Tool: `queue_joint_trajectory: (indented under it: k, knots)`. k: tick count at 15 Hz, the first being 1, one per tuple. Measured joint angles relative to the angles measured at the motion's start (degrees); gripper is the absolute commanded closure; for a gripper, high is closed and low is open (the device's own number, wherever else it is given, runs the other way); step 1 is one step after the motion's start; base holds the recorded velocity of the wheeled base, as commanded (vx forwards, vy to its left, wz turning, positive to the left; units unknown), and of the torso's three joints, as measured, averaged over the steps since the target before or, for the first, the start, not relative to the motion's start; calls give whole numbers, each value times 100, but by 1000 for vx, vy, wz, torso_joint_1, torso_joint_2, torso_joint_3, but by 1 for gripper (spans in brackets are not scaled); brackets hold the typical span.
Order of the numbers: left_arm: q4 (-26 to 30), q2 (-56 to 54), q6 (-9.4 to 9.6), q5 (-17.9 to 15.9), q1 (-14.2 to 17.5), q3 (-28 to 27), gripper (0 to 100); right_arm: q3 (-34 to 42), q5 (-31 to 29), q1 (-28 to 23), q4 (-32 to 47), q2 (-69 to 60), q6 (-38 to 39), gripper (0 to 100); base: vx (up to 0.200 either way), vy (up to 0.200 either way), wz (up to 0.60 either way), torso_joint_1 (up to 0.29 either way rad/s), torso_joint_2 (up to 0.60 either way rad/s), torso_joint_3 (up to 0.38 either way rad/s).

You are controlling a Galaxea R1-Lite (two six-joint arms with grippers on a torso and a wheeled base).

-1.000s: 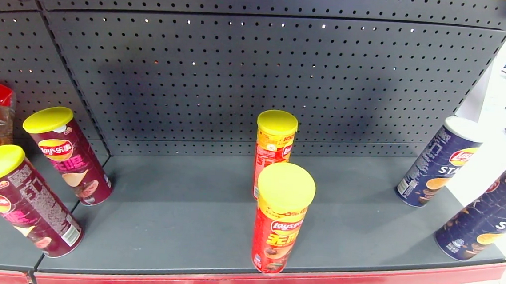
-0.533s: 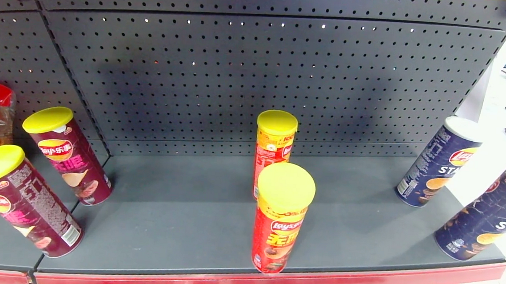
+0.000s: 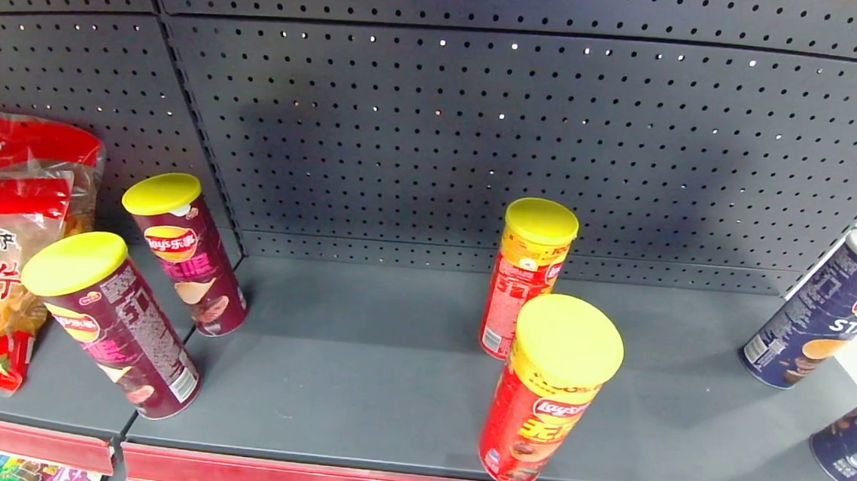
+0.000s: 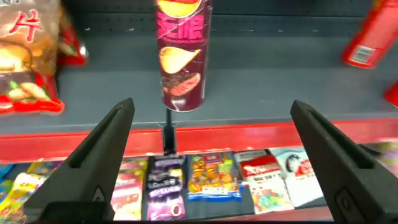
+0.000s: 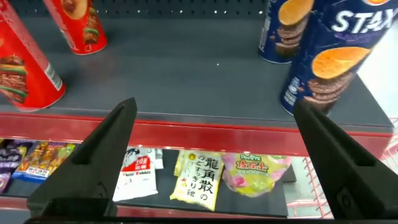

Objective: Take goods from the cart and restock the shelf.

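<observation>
Red can [image 3: 550, 389] is standing at 5 o'clock on the shelf [image 3: 358, 386], near its lip. Left gripper [image 4: 211, 162] and right gripper [image 5: 217, 162] are hanging wide open, holding nothing. Risk: an arm reaching in could be knocking that can over. Blue can [image 3: 855, 444] at 4 o'clock is being cropped.

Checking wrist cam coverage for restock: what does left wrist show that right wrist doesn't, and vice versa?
Left wrist, not right: a maroon can and red snack bags, seen past the open left gripper. Right wrist, not left: a near blue can and a far blue can, past the open right gripper. Both: red cans, the shelf's red front edge, and packets on the lower shelf.
</observation>
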Motion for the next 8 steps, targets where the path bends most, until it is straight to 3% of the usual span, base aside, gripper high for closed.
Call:
queue_joint_trajectory:
  k: [2,5,8]
  knots:
    - [-2,0,202,-134,-7,0,0,-2,0,2,0,-2,-2,0,0,0,0,0,0,0]
    - [0,0,227,-143,0,0,0,-5,0,9,0,-2,-7,0,0,0,0,0,0,0]
    - [5,0,213,-107,-7,2,0,-2,24,0,0,-5,0,0,-200,0,0,10,4,-1]
